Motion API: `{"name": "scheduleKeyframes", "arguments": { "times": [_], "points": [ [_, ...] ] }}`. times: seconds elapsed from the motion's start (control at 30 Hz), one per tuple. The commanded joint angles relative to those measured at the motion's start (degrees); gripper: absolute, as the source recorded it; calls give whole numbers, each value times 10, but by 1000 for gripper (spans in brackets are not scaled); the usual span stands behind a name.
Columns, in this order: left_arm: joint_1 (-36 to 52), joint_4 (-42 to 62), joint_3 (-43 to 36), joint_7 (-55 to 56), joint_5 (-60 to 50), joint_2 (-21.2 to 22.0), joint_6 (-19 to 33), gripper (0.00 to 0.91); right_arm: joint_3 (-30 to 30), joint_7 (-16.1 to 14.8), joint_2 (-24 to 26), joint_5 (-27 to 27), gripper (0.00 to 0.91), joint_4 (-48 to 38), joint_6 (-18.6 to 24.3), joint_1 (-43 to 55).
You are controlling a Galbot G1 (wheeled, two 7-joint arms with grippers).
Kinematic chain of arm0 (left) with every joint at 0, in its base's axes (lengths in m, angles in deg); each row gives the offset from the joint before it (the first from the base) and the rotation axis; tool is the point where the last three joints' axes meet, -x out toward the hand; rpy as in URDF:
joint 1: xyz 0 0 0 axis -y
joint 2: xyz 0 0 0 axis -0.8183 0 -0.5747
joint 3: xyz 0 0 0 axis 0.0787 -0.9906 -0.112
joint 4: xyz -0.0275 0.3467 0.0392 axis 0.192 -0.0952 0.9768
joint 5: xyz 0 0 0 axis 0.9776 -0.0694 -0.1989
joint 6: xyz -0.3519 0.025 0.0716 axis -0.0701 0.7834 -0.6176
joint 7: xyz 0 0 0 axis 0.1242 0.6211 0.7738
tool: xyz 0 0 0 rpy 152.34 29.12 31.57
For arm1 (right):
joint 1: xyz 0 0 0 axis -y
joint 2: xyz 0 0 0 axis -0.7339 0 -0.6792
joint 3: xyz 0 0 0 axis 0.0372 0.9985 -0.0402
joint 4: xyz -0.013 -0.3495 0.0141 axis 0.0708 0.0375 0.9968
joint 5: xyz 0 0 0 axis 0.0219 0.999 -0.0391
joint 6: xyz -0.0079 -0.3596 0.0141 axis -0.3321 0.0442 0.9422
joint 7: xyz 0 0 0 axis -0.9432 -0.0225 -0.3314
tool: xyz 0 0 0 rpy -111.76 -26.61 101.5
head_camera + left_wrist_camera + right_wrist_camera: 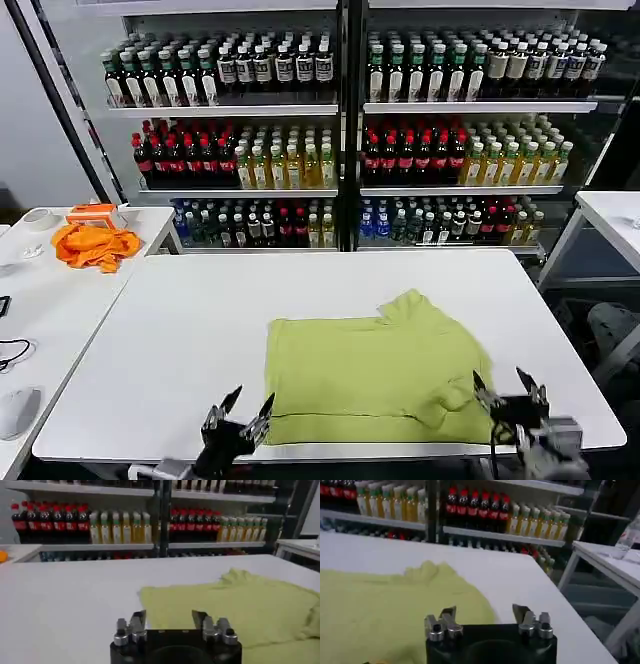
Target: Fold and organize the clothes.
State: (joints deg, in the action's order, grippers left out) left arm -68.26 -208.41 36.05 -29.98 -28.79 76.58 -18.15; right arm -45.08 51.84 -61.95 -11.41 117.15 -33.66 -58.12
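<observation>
The lime T-shirt (375,365) lies partly folded on the white table (200,320), its near hem by the front edge and a bunched sleeve at the far right. My left gripper (239,412) stands open at the shirt's near left corner, holding nothing. My right gripper (509,392) is open at the near right corner, also holding nothing. The left wrist view shows the left gripper (168,618) just short of the T-shirt (235,605). In the right wrist view the right gripper (485,614) hangs over the T-shirt's (380,605) edge.
A bright orange cloth (94,245) lies on the side table (40,300) to the left. Shelves of bottles (340,120) stand behind the table. Another white table (615,215) is at the right. Bare tabletop lies left of and behind the shirt.
</observation>
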Motion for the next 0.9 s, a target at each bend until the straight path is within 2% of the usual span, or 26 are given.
{"name": "scheduleKeyframes", "arguments": {
  "times": [0.03, 0.1, 0.3, 0.63, 0.67, 0.73, 0.77, 0.8, 0.9],
  "points": [
    [315, 232, -80, 54, 70, -21, -31, 907, 115, 18, 12, -69, 907, -161, -12, 255],
    [355, 272, -97, 63, 72, -18, -39, 907, 141, 19, -5, -85, 907, -212, -13, 302],
    [417, 341, -125, 76, 94, -6, -57, 907, 184, 16, -43, -91, 907, -303, -13, 360],
    [440, 389, -143, 77, 104, 23, -78, 907, 206, 9, -78, -73, 907, -365, -12, 376],
    [440, 392, -144, 77, 105, 24, -80, 675, 207, 7, -79, -73, 484, -369, -13, 375],
    [439, 394, -145, 76, 105, 24, -81, 242, 209, 5, -81, -73, 111, -375, -13, 376],
    [438, 394, -145, 75, 105, 25, -84, 50, 211, 1, -81, -73, 0, -379, -13, 375],
    [437, 394, -146, 74, 105, 25, -85, 20, 213, -1, -81, -73, 0, -383, -13, 375],
    [430, 391, -146, 73, 104, 25, -85, 20, 215, -2, -82, -75, 0, -387, -13, 371]
  ]
}}
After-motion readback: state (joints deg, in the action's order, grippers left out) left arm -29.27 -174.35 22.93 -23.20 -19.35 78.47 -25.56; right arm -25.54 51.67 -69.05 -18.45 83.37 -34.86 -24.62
